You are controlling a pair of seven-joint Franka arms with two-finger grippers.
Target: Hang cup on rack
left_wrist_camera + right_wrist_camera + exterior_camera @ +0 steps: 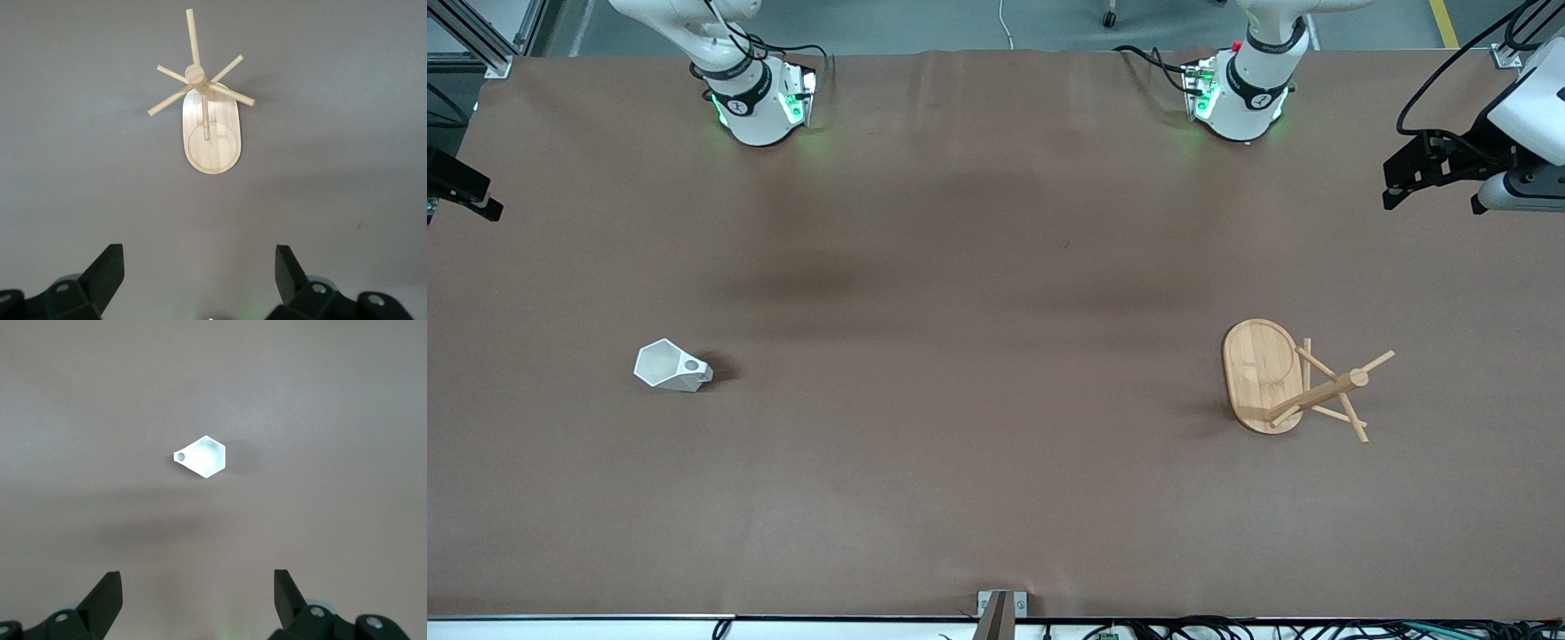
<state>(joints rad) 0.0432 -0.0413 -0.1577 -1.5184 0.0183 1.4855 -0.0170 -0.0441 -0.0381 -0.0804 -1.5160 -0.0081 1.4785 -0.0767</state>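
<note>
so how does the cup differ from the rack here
The cup is small, white and faceted; the rack is larger, light bamboo, with thin pegs. The cup sits toward the right arm's end of the table, the rack toward the left arm's. Both stand untouched on the table, each under an open gripper.

White arms with green-lit bases, black cables, black fingers.
</note>
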